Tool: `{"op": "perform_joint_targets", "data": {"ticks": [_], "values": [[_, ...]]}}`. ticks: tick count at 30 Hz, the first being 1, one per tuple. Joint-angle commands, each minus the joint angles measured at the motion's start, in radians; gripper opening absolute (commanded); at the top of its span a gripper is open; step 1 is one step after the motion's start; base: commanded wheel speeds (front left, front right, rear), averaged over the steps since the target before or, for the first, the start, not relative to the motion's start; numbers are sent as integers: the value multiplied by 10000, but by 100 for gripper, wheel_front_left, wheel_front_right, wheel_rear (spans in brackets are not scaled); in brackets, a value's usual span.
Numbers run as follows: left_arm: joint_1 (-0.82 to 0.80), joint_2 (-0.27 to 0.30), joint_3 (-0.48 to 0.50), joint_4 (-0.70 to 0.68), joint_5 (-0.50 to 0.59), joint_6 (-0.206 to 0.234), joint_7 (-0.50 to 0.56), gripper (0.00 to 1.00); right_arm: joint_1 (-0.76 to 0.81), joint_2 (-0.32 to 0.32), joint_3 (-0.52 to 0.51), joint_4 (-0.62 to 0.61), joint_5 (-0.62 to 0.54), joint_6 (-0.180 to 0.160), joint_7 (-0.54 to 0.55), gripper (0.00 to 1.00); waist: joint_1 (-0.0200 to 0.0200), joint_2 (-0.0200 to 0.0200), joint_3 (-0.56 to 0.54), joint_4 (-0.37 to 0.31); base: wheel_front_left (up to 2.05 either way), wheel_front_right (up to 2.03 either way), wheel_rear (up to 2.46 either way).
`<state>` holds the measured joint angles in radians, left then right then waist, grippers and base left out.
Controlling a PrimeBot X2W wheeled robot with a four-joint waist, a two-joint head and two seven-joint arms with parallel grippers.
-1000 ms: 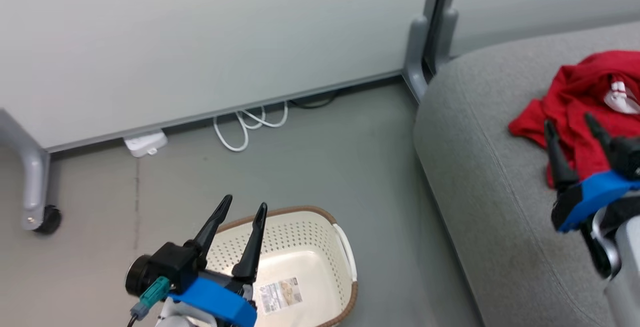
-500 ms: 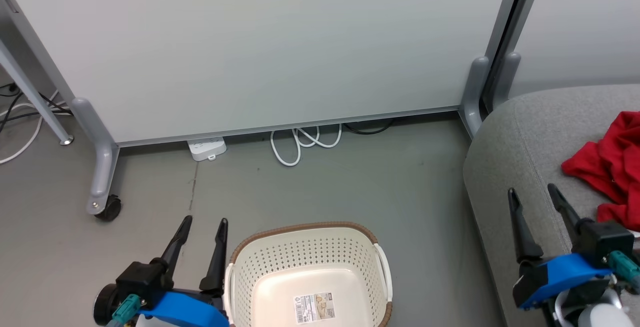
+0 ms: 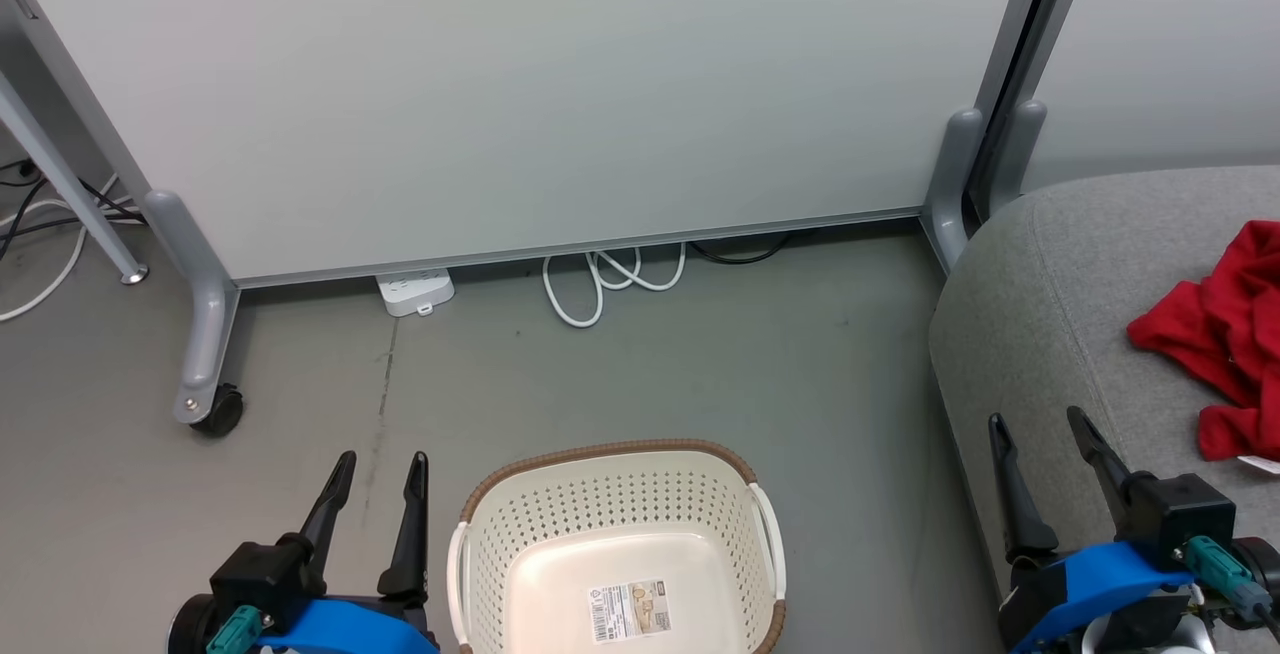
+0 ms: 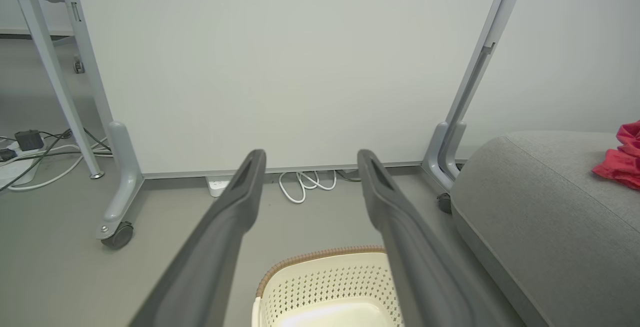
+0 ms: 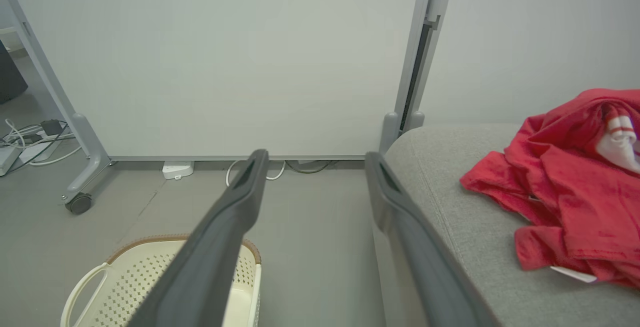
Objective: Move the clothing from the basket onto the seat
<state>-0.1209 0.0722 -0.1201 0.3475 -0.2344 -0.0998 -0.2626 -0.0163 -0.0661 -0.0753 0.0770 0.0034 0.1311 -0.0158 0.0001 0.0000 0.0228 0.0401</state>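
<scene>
The red clothing (image 3: 1225, 349) lies in a crumpled heap on the grey seat (image 3: 1040, 324) at the right; the right wrist view shows the clothing (image 5: 570, 187) with white striped trim on the seat (image 5: 450, 207). The cream basket (image 3: 615, 544) stands on the floor at bottom centre, with only a label inside on its bottom. My left gripper (image 3: 378, 469) is open just left of the basket. My right gripper (image 3: 1035, 431) is open over the seat's front corner, left of the clothing. Both hold nothing.
A white partition on grey wheeled feet (image 3: 205, 354) stands behind the basket. A power strip (image 3: 413, 291) and a coiled white cable (image 3: 605, 284) lie at its base. More cables (image 3: 40, 224) lie at the far left. Grey floor spreads between basket and partition.
The head camera swung left and the whole picture shifted. My right gripper drew back from the clothing to the seat's front corner. My left gripper came off the basket to its left side.
</scene>
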Motion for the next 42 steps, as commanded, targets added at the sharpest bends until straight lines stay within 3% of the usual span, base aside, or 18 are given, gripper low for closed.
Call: {"op": "perform_joint_targets", "data": {"ticks": [1, 14, 15, 21, 42], "values": [[34, -20, 71, 42, 102, -72, -32, 100, 170, 57, -17, -81, -70, -7, 38, 100, -1, 0, 3, 11, 0, 0, 0], [-46, -107, 215, 190, 185, -197, -33, 100, 231, 131, -3, -96, -53, -7, 59, 100, -1, 0, -35, 20, 0, 0, 0], [-12, -148, 170, 178, 156, -175, 0, 0, 116, 86, 2, -104, -43, 0, 68, 0, 0, 0, -35, 21, 0, 0, 0], [263, -249, 177, 663, 67, -173, 90, 0, 193, 100, -15, 471, 82, 0, 106, 0, 0, 0, -40, 19, 0, 0, 0], [204, -237, 773, 195, -3649, -214, 1080, 0, -130, 115, -117, 774, 4386, -1, 426, 0, 0, 0, -67, -52, 0, 0, 0]]}}
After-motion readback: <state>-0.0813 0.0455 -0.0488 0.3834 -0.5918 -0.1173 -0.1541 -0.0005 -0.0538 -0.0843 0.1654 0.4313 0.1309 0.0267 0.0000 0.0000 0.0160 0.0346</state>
